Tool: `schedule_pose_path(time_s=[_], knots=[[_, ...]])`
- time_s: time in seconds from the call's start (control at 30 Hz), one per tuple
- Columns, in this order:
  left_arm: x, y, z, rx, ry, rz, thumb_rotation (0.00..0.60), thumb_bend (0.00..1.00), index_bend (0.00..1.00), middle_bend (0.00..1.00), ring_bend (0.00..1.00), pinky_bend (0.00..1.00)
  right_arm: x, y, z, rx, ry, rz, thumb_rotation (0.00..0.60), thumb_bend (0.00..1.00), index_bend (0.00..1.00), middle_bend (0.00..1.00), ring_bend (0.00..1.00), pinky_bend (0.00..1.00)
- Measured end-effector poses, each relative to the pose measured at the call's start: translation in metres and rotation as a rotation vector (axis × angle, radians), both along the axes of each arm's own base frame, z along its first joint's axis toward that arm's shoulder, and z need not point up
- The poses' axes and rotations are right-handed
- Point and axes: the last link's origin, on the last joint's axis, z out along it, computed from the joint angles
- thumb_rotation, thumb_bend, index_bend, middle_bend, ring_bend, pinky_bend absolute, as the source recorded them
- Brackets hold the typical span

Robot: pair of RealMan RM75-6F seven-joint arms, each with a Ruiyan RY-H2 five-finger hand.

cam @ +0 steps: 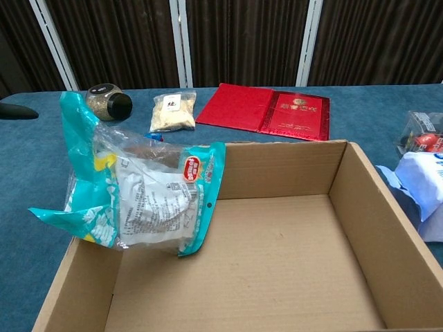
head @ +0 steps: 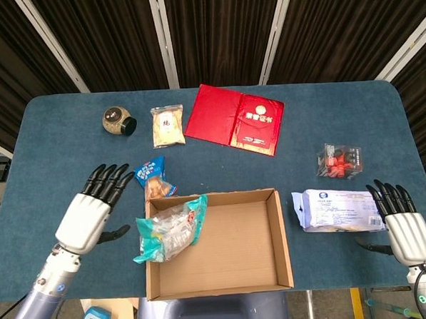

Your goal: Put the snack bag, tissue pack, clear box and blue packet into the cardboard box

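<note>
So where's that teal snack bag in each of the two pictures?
Head view: snack bag left of centre, draped over the cardboard box's left wall.
Chest view: same bag fills the left side, on that wall.
Shared landmark: red booklet behind the box.

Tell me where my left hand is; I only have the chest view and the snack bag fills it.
Observer: Your left hand is open, off to the left of the cardboard box, holding nothing.
Operator: Is the bag fully in?
Observer: No. The snack bag straddles the box's left wall, partly hanging outside.
Operator: And my right hand?
Observer: The right hand is open, just right of the tissue pack.
</note>
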Motion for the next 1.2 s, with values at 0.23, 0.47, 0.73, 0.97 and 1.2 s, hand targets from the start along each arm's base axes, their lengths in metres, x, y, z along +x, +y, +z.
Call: schedule_pose_path(time_s=[0.23, 0.47, 0.73, 0.97, 1.2], knots=[[-0.012, -0.003, 0.007, -0.029, -0.038, 0.000, 0.600, 0.00, 0.00, 0.00, 0.00, 0.00, 0.000, 0.000, -0.002, 0.003, 0.009, -0.006, 0.600, 0.00, 0.00, 0.00, 0.00, 0.00], [-0.028, -0.015, 0.015, 0.005, 0.002, 0.018, 0.600, 0.00, 0.00, 0.00, 0.00, 0.00, -0.001, 0.001, 0.000, 0.029, 0.017, -0.015, 0.600, 0.00, 0.00, 0.00, 0.00, 0.00], [-0.083, -0.044, 0.025, 0.066, 0.076, 0.154, 0.600, 0.00, 0.00, 0.00, 0.00, 0.00, 0.010, -0.001, 0.002, 0.165, 0.023, -0.057, 0.600, 0.00, 0.00, 0.00, 0.00, 0.00], [-0.110, -0.057, 0.027, 0.090, 0.081, 0.201, 0.600, 0.00, 0.00, 0.00, 0.00, 0.00, 0.013, -0.022, -0.003, 0.254, 0.054, -0.127, 0.600, 0.00, 0.00, 0.00, 0.00, 0.00], [-0.114, -0.056, 0.028, 0.090, 0.047, 0.202, 0.600, 0.00, 0.00, 0.00, 0.00, 0.00, 0.005, -0.051, -0.014, 0.304, 0.090, -0.186, 0.600, 0.00, 0.00, 0.00, 0.00, 0.00]])
